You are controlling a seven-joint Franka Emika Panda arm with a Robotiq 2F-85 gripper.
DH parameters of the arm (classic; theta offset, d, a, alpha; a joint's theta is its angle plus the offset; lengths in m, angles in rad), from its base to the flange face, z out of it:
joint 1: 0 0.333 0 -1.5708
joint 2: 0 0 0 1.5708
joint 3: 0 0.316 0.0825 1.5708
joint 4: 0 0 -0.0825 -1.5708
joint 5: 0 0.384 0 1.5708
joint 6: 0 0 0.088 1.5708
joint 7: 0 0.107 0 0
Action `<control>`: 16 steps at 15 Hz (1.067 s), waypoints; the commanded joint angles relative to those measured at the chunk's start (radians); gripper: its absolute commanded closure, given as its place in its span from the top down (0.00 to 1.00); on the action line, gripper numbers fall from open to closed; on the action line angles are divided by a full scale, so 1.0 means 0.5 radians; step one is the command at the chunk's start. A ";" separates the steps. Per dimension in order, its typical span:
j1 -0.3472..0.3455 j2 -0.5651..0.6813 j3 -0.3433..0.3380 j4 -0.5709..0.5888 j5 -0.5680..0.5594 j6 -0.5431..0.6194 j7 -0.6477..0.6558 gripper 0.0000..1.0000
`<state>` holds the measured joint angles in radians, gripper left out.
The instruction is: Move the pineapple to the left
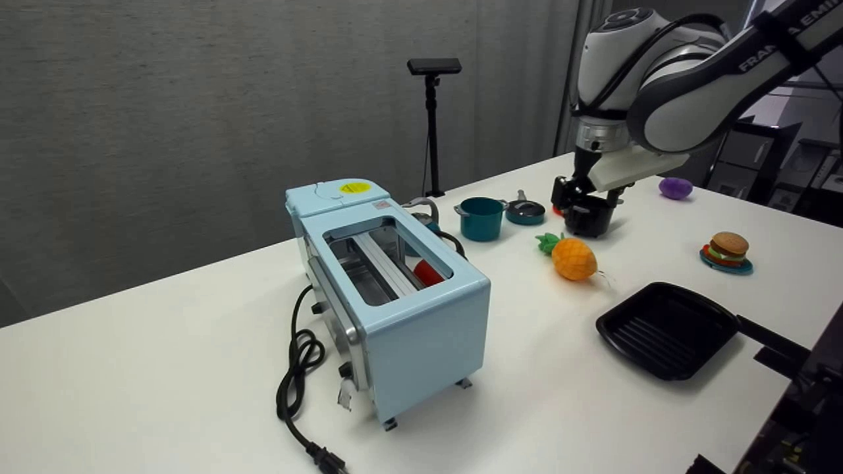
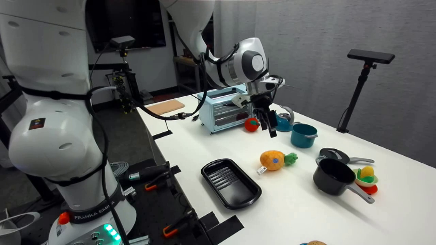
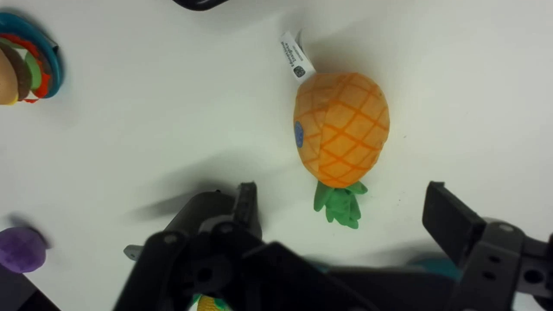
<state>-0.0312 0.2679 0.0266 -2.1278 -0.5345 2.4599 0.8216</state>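
Wrist view: the gripper (image 3: 342,185) hangs above a white table (image 3: 129,112), its two fingers (image 3: 451,221) standing wide apart. The pineapple (image 3: 341,131) lies on its side on the table below the gripper; its green leaves (image 3: 341,205) show between the fingers, while the orange body appears just beyond the fingertips, with a white tag (image 3: 298,56) at the end away from them. Partly hidden behind the finger on the left of this view is a black pot (image 3: 203,211). Outside that same finger are a purple toy (image 3: 21,249), low down, and a burger (image 3: 26,69) on a blue plate (image 3: 55,71), well beyond the fingertips. Farther ahead of the fingers, the edge of a black pan (image 3: 199,3) shows. In both exterior views the pineapple lies lower than the fingers and apart from them. In an exterior view, a red tomato (image 2: 251,125) and a kettle (image 2: 282,125) appear on either side of the fingers, with a toaster oven (image 2: 224,110) standing behind them; a teal pot (image 2: 303,136) appears to the right of the fingers, past the kettle, and a small pan (image 2: 332,153) farther out on the same side. The black pot is seen there well to the right of the fingers and lower, clear of both.
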 commanded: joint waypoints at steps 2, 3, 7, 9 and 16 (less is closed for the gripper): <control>0.175 0.408 -0.176 0.391 0.100 -0.080 0.004 1.00; 0.205 0.469 -0.213 0.439 0.101 -0.084 0.009 1.00; 0.281 0.673 -0.319 0.574 0.154 -0.108 -0.011 1.00; 0.299 0.734 -0.342 0.603 0.200 -0.118 -0.022 1.00; 0.291 0.679 -0.295 0.561 0.439 -0.105 -0.139 0.43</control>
<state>0.1050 0.6400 -0.1274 -1.8496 -0.3844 2.4217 0.8033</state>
